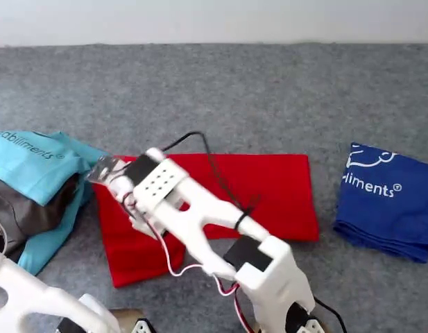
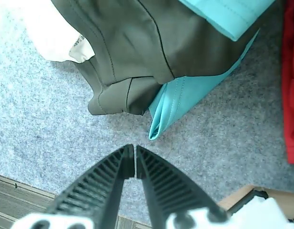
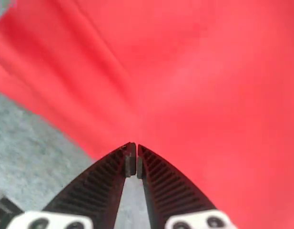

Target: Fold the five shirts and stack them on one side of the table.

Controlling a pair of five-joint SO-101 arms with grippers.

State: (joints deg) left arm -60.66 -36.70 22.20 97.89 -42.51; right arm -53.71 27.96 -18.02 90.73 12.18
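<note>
Red shirt [image 1: 269, 187] lies mid counter [image 1: 269, 90], open grey behind it; blue shirt [image 1: 387, 201] sits folded at right, teal shirt [image 1: 33, 163] heaped at left. Right gripper [image 3: 132, 164] is over the red shirt's left edge, left gripper [image 2: 135, 162] beside the heap, fingers closed on both.

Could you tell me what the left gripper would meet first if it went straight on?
Likely the turquoise shirt's folded corner, beside the dark shirt's hem; the shut left gripper may touch the grey mat sooner, as depth is unclear.
</note>
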